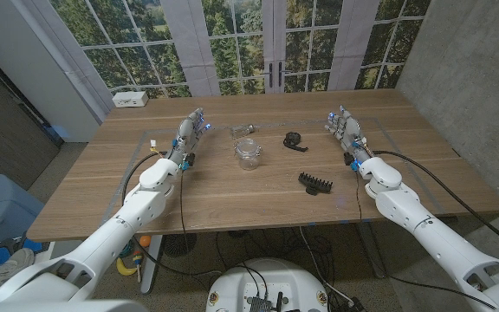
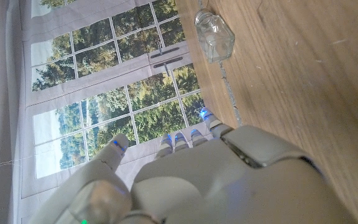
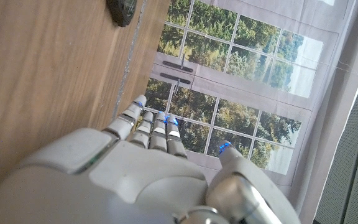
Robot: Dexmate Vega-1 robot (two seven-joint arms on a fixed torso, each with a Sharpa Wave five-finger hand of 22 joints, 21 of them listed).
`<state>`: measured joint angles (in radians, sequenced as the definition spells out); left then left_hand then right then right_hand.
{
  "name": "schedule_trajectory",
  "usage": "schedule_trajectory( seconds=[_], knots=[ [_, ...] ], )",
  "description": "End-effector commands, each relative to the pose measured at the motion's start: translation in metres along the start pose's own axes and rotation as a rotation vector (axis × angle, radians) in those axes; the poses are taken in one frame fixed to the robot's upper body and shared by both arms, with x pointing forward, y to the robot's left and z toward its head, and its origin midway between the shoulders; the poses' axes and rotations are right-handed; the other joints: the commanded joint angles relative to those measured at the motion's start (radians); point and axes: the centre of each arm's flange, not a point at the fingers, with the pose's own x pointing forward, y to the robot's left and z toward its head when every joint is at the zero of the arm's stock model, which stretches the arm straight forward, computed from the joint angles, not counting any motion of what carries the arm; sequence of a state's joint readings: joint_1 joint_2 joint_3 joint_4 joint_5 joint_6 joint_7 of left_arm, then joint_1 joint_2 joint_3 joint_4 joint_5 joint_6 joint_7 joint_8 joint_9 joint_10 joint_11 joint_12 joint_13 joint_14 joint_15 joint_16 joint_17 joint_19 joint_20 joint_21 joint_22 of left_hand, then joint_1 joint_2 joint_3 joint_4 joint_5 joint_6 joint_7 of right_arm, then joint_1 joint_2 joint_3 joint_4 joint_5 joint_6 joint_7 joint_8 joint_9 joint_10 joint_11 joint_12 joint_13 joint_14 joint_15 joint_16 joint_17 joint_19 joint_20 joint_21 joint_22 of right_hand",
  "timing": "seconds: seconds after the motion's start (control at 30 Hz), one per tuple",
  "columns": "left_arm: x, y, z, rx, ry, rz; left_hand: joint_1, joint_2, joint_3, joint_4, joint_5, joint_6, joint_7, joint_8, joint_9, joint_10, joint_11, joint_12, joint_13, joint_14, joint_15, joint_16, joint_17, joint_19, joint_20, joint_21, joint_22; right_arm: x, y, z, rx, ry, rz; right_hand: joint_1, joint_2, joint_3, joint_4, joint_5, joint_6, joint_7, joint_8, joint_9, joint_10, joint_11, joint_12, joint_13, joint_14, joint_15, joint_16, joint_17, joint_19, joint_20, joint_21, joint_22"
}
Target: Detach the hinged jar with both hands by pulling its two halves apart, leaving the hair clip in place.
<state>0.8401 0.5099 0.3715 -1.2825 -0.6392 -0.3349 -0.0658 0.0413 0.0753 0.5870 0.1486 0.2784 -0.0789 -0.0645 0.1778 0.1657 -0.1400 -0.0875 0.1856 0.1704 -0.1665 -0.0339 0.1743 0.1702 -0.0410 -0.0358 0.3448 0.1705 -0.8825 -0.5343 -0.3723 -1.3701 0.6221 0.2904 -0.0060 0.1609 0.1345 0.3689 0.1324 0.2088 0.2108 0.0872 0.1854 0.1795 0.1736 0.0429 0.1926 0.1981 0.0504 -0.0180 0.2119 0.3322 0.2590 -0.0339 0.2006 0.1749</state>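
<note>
1. Head view: a clear glass hinged jar (image 1: 249,152) stands near the middle of the wooden worktop (image 1: 232,195), with a small glass bottle (image 1: 243,130) just behind it. To the jar's right lie a dark round object (image 1: 294,140) and, nearer the robot, a black hair clip (image 1: 317,183). The left hand (image 1: 191,132) waits well left of the jar and the right hand (image 1: 343,128) well right of it. Both are raised, fingers extended and holding nothing. They likely flank the jar so that each can take one half.
2. Left wrist view: the left hand's (image 2: 229,180) fingers point toward the windows, empty; the small glass bottle lies ahead, apart from them.
3. Right wrist view: the right hand (image 3: 142,168) is likewise extended and empty; the dark round object (image 3: 122,10) lies ahead.
</note>
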Motion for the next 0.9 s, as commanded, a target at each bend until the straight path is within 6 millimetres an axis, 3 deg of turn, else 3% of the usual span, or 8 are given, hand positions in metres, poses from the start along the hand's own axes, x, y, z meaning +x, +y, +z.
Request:
schedule_trajectory(
  seconds=[0.03, 0.3, 0.33, 0.4, 0.43, 0.47, 0.6, 0.9],
  knots=[
    [0.003, -0.005, 0.003, 0.023, -0.039, -0.053, -0.002, 0.076, 0.008, -0.002, 0.004, -0.011, -0.001, 0.003, 0.001, -0.01, 0.002, 0.003, 0.003, -0.015, -0.075, 0.004, 0.001, -0.011, -0.06, 0.004, 0.005, -0.013, 0.019, 0.007, -0.058, 0.011, 0.011, 0.013, 0.026, 0.009, -0.006, 0.005, 0.005, -0.001, 0.006, 0.002, 0.006, -0.001, 0.006, 0.003, 0.008, 0.003, 0.006, 0.002, 0.011, 0.001, 0.005, 0.003],
    [0.005, -0.002, 0.008, 0.028, -0.093, -0.032, 0.014, 0.074, 0.019, -0.035, -0.002, 0.069, 0.0, 0.023, 0.005, 0.033, 0.014, 0.015, 0.003, 0.023, -0.048, 0.008, -0.004, 0.017, -0.011, -0.005, 0.006, -0.013, 0.025, 0.015, -0.122, -0.057, -0.026, 0.04, 0.01, 0.017, -0.051, -0.003, 0.047, 0.011, 0.022, 0.004, 0.047, 0.013, 0.022, 0.004, 0.047, 0.02, 0.015, -0.014, 0.034, 0.024, 0.013, 0.003],
    [0.004, -0.001, 0.01, 0.039, -0.12, 0.002, 0.052, 0.107, 0.087, -0.074, -0.051, 0.253, 0.098, 0.083, 0.04, 0.188, 0.074, 0.056, 0.019, 0.158, 0.004, 0.028, 0.002, 0.096, 0.066, -0.001, 0.011, -0.015, 0.027, 0.015, -0.13, -0.092, -0.068, 0.082, 0.029, 0.046, -0.1, -0.015, 0.13, 0.031, 0.05, 0.013, 0.13, 0.037, 0.054, 0.018, 0.137, 0.035, 0.053, -0.013, 0.092, 0.047, 0.033, 0.008],
    [0.001, -0.001, 0.014, 0.065, -0.151, 0.066, 0.183, 0.117, 0.187, -0.199, -0.039, 0.38, 0.069, 0.278, 0.211, 0.5, 0.098, 0.254, 0.158, 0.506, -0.008, 0.158, 0.071, 0.279, 0.088, 0.086, 0.043, -0.016, 0.03, 0.016, -0.156, -0.126, -0.123, 0.386, 0.012, 0.19, -0.323, 0.102, 0.397, 0.024, 0.25, 0.135, 0.441, 0.028, 0.298, 0.238, 0.496, 0.03, 0.318, 0.199, 0.255, 0.12, 0.152, 0.064],
    [0.001, 0.0, 0.016, 0.083, -0.154, 0.046, 0.331, 0.115, 0.167, -0.297, 0.0, 0.433, 0.048, 0.452, 0.395, 0.567, 0.047, 0.437, 0.365, 0.639, -0.052, 0.297, 0.215, 0.374, 0.058, 0.17, 0.077, -0.016, 0.03, 0.017, -0.162, -0.127, -0.108, 0.473, -0.03, 0.169, -0.317, 0.137, 0.4, 0.021, 0.308, 0.21, 0.453, 0.022, 0.403, 0.372, 0.53, 0.024, 0.417, 0.344, 0.259, 0.132, 0.201, 0.1],
    [0.001, 0.001, 0.017, 0.087, -0.161, 0.033, 0.306, 0.106, 0.11, -0.27, -0.011, 0.369, 0.059, 0.475, 0.452, 0.533, 0.063, 0.482, 0.44, 0.638, -0.033, 0.328, 0.269, 0.363, 0.069, 0.189, 0.095, -0.015, 0.03, 0.017, -0.169, -0.128, -0.093, 0.481, -0.038, 0.164, -0.313, 0.145, 0.395, 0.023, 0.32, 0.228, 0.438, 0.018, 0.419, 0.402, 0.52, 0.021, 0.424, 0.37, 0.261, 0.135, 0.213, 0.109],
    [0.003, 0.007, 0.021, 0.117, -0.166, -0.023, 0.096, 0.017, 0.008, -0.266, -0.104, 0.092, -0.046, 0.296, 0.311, 0.187, 0.091, 0.28, 0.373, 0.355, 0.008, 0.132, 0.181, 0.218, 0.033, 0.201, 0.107, -0.011, 0.033, 0.021, -0.217, -0.111, -0.058, 0.343, -0.116, 0.085, -0.274, 0.137, 0.094, -0.05, 0.19, 0.196, 0.104, 0.015, 0.233, 0.374, 0.207, 0.02, 0.218, 0.317, 0.102, 0.135, 0.209, 0.095],
    [0.004, 0.013, 0.019, 0.108, -0.16, -0.035, 0.057, 0.017, 0.022, -0.292, -0.099, 0.067, -0.107, 0.152, 0.12, 0.123, 0.048, 0.13, 0.216, 0.221, -0.018, 0.02, 0.047, 0.128, 0.038, 0.154, 0.049, -0.005, 0.044, 0.021, -0.266, -0.095, -0.043, 0.312, -0.125, 0.056, -0.279, 0.099, 0.067, -0.063, 0.126, 0.124, 0.066, 0.001, 0.153, 0.298, 0.153, 0.02, 0.153, 0.249, 0.077, 0.079, 0.189, 0.047]
  ],
)
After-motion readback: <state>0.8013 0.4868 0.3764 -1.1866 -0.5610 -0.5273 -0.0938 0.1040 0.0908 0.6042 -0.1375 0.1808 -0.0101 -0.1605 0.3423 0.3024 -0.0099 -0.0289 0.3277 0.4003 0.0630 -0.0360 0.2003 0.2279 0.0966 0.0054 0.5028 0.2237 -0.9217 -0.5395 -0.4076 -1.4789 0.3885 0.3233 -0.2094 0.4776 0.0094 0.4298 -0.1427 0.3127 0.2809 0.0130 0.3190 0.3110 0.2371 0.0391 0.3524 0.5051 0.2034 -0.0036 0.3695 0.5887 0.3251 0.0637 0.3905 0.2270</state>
